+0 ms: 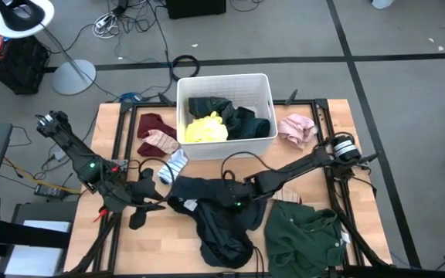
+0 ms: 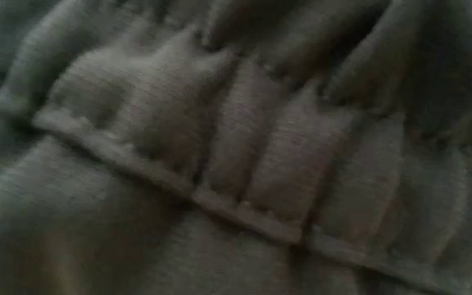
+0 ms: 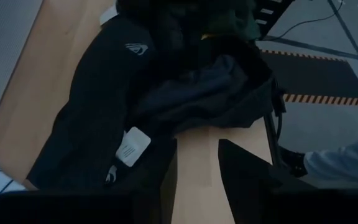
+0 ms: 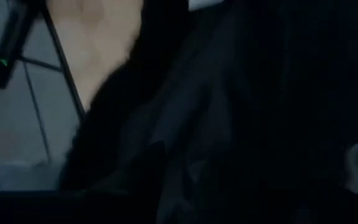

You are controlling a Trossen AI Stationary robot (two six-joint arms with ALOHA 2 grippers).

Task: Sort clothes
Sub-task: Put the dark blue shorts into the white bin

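Nearest us, our two grippers meet at the black top (image 1: 215, 220) mid-table: the left gripper (image 1: 163, 202) stands released beside it; the right gripper (image 1: 234, 202) we cannot tell. Next, probably, a brief grasp, then opening.

Overhead shot is evenly lit and sharp, soft shadows only. The low camera is smothered by blurry dark fabric (image 2: 236, 164). Both wrist views are dim; the right one's nearly black, probably just cloth pressed close.
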